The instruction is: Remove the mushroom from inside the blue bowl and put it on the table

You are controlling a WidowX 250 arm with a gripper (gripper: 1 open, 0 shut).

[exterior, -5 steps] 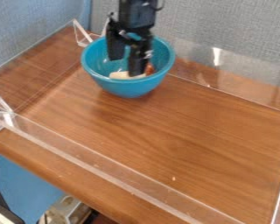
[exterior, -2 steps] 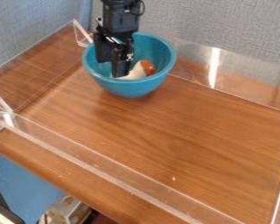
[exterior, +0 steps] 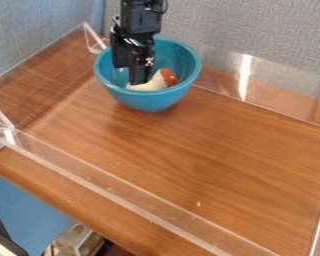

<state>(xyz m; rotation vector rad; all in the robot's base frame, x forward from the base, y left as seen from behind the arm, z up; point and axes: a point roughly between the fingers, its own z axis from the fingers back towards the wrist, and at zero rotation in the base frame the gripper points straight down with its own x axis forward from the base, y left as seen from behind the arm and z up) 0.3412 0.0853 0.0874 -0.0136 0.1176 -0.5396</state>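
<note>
The blue bowl (exterior: 147, 92) stands at the back left of the brown table (exterior: 190, 150). Inside it lies the cream mushroom (exterior: 155, 84), its orange patch showing at the right. My black gripper (exterior: 136, 74) points straight down into the bowl, fingers spread open, just left of and over the mushroom. One finger (exterior: 123, 66) sits near the bowl's left inner wall, the other beside the mushroom's cream end. I cannot tell whether a finger touches the mushroom.
Low clear acrylic walls (exterior: 256, 75) edge the tabletop on all sides. A grey-blue fabric backdrop rises behind the bowl. Bare wood spreads in front of and to the right of the bowl.
The gripper shifted left in the bowl and rolled slightly since the earliest frame. More of the mushroom's orange patch shows at the right. The fingers stayed open.
</note>
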